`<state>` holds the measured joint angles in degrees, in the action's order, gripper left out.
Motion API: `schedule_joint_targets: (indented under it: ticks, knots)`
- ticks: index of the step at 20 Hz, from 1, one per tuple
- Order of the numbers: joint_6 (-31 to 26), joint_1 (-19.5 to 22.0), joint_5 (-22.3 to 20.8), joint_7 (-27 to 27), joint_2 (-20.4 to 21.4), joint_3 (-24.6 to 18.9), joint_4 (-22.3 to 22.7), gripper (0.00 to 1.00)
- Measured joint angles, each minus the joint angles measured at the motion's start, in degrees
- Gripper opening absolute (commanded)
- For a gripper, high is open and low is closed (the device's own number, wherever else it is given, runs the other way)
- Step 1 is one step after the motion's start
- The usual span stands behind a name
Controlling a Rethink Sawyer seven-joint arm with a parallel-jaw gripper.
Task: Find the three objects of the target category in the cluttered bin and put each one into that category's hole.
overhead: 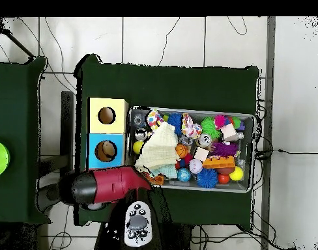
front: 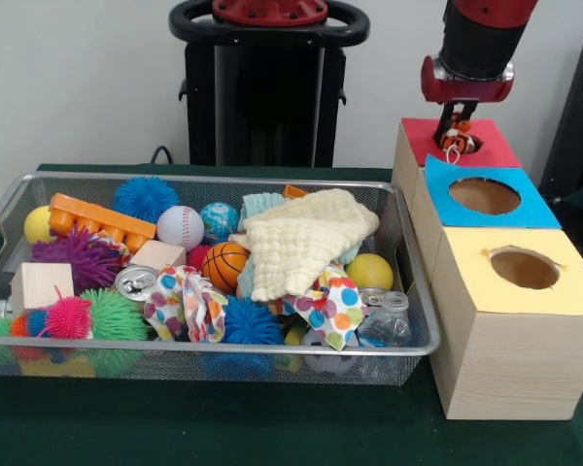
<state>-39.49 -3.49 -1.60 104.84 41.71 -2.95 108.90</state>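
Observation:
My gripper (front: 457, 131) hangs over the hole of the red-topped box (front: 496, 148) at the back right. It is shut on a small orange and white object (front: 456, 135), which sits just above the hole with a pale loop dangling from it. In the overhead view the red arm (overhead: 109, 185) covers the red box and hides the gripper. The wire bin (front: 204, 354) is full of clutter: a cream cloth (front: 306, 238), a basketball (front: 224, 264), a baseball (front: 180, 226), a globe ball (front: 219, 219), a yellow ball (front: 369, 272), spiky balls, wooden blocks and a can (front: 136, 282).
A blue-topped box (front: 539, 209) and a yellow-topped box (front: 476, 286) stand in a row in front of the red one, right beside the bin. From above, the yellow box (overhead: 120, 124) and blue box (overhead: 93, 140) lie left of the bin (overhead: 253, 150).

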Motion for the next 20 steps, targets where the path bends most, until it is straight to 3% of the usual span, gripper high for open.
schedule_joint_targets:
  ticks: [11,20]
  knots:
    - [-7.53,-0.62,1.31,0.00,-3.21,0.74,-4.94,0.00]
    - [-8.63,-0.61,1.66,0.00,-4.93,0.74,-6.40,0.00]
